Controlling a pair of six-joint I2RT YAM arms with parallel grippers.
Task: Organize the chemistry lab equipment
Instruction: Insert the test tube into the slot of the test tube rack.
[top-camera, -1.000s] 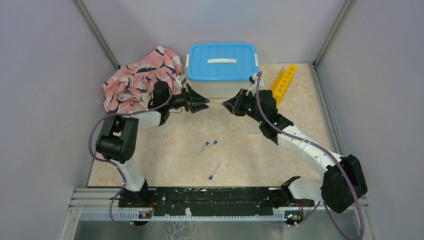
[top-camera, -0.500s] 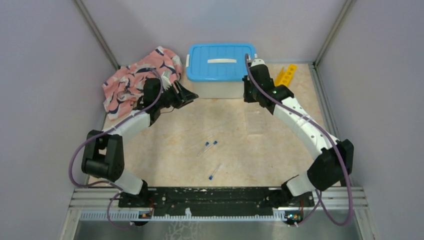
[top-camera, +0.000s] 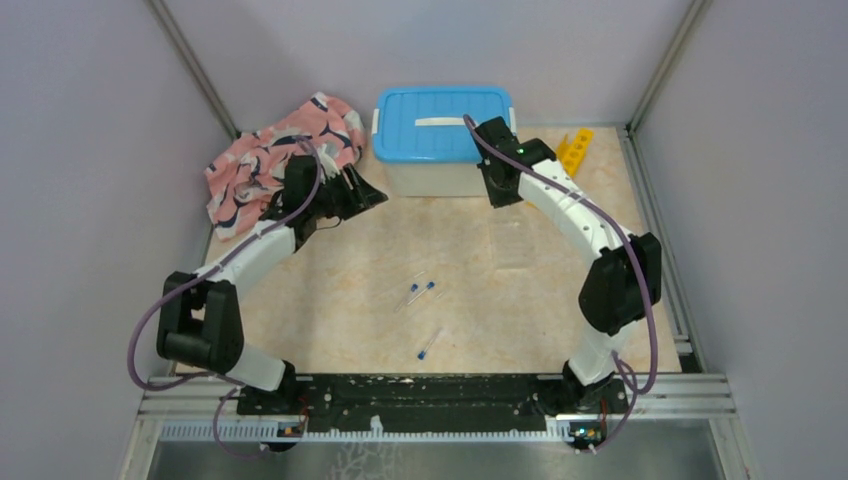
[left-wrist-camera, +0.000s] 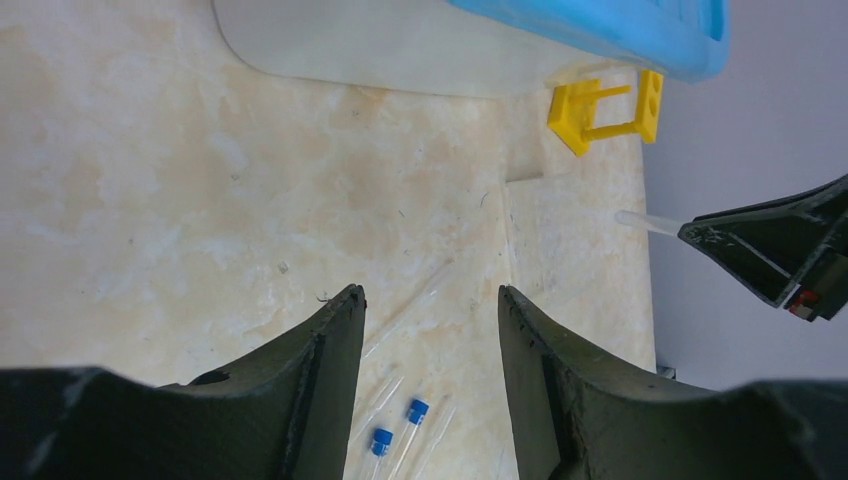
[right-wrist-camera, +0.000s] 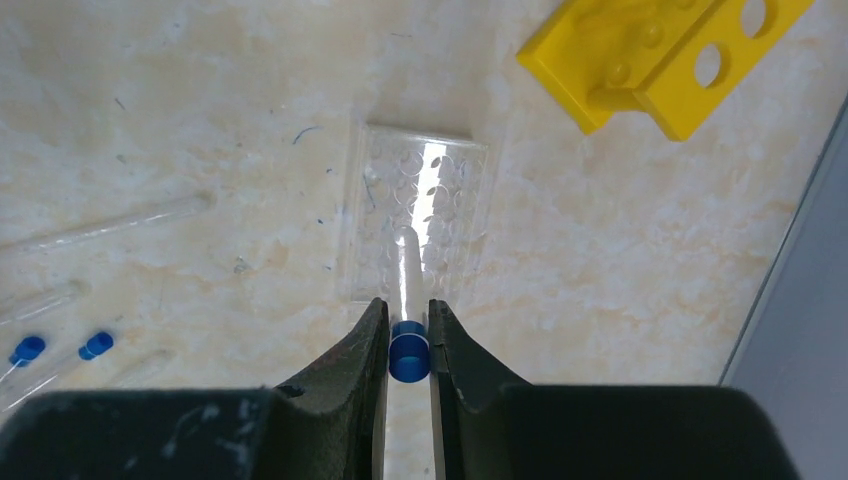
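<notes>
My right gripper (right-wrist-camera: 408, 312) is shut on the blue cap of a thin clear tube (right-wrist-camera: 404, 270), held above a flat clear dimpled tray (right-wrist-camera: 380, 180). In the top view this gripper (top-camera: 497, 190) hangs at the bin's front right corner. My left gripper (left-wrist-camera: 430, 295) is open and empty; in the top view it (top-camera: 368, 192) is near the bin's front left corner. Several blue-capped tubes (top-camera: 421, 292) lie mid-floor, and they show in the left wrist view (left-wrist-camera: 412, 412). The yellow holed rack (top-camera: 573, 150) lies at the back right. Tongs and ball are out of view.
A white bin with a blue lid (top-camera: 443, 122) stands at the back centre. A pink whale-patterned cloth (top-camera: 275, 165) lies bunched at the back left, beside my left arm. The clear tray (top-camera: 512, 240) lies right of centre. Grey walls close in both sides.
My right gripper has swung away from the centre to the bin's front right corner, still holding the tube. My left gripper has drawn back left toward the cloth.
</notes>
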